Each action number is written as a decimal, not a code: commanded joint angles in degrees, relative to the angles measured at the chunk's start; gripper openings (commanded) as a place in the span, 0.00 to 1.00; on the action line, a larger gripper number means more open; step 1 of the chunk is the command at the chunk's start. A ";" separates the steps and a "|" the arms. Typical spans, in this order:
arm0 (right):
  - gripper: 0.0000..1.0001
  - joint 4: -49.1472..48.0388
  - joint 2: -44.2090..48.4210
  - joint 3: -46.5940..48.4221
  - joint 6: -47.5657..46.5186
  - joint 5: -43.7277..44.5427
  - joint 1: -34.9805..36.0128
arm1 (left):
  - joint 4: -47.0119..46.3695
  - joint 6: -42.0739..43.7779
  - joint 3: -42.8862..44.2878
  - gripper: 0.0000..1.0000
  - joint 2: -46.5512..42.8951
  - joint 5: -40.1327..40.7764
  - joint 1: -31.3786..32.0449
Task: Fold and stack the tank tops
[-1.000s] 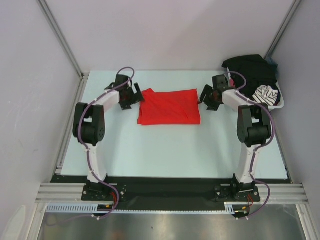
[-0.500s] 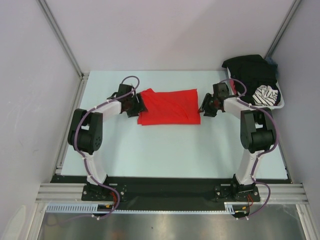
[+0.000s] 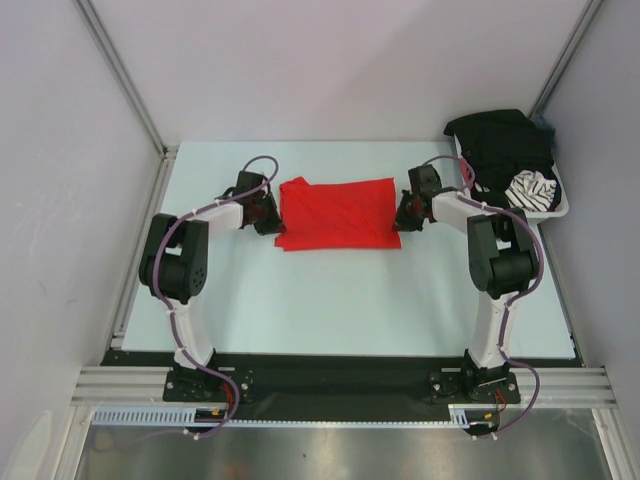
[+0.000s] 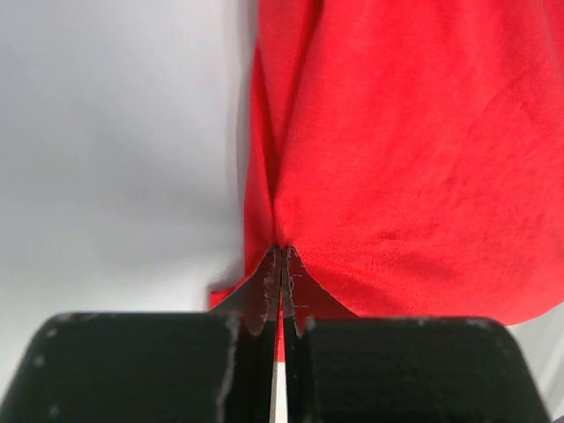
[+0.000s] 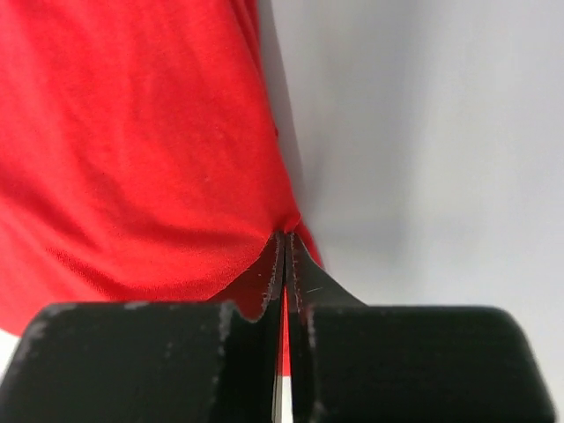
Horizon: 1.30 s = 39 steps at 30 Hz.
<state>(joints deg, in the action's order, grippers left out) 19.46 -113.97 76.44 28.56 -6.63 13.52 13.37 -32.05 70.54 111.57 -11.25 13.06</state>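
Update: both closed just now. A second ago they hung open beside the red tank top. Now my left end effector and right end effector are pinched tight on its opposite edges, with it lying flat on the table. Looks ready for a fold. Meanwhile the black tank top sits in the basket. No readable labels anywhere.

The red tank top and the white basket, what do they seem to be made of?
The red tank top looks like thin matte knit fabric: it lies in soft folds and puckers where the left gripper pinches it. The white basket is probably rigid, smooth plastic: its rim shows a straight edge.
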 commanded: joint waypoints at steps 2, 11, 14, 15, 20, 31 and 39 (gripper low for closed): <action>0.00 1.46 -2.04 3.88 -0.43 3.56 1.68 | -1.15 1.02 1.27 0.00 -1.09 -1.41 -3.91; 0.00 4.18 -12.05 19.69 5.09 5.58 14.07 | -5.18 0.41 -8.92 0.00 -9.25 -5.97 -18.76; 0.02 6.01 -21.15 37.96 8.08 2.95 23.25 | -4.14 1.03 -13.47 0.00 -16.07 -1.18 -29.17; 0.02 6.02 -23.03 38.08 8.09 2.94 23.31 | -4.14 0.68 -14.72 0.00 -16.12 0.07 -29.23; 0.29 8.75 -33.32 54.49 11.60 -1.80 28.23 | -10.81 -3.97 -27.28 0.00 -30.16 5.17 -39.14; 0.67 -2.49 -21.92 33.46 11.52 -1.71 23.93 | -6.86 -6.44 -32.75 0.07 -35.98 16.52 -42.94; 0.58 -3.99 -15.67 26.65 8.45 -2.77 21.72 | -7.92 -7.06 -35.92 0.22 -37.13 15.91 -43.73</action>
<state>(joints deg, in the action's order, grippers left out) 16.53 -133.80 104.51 39.38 -9.32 34.33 6.76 -38.52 34.81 75.99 4.32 -29.67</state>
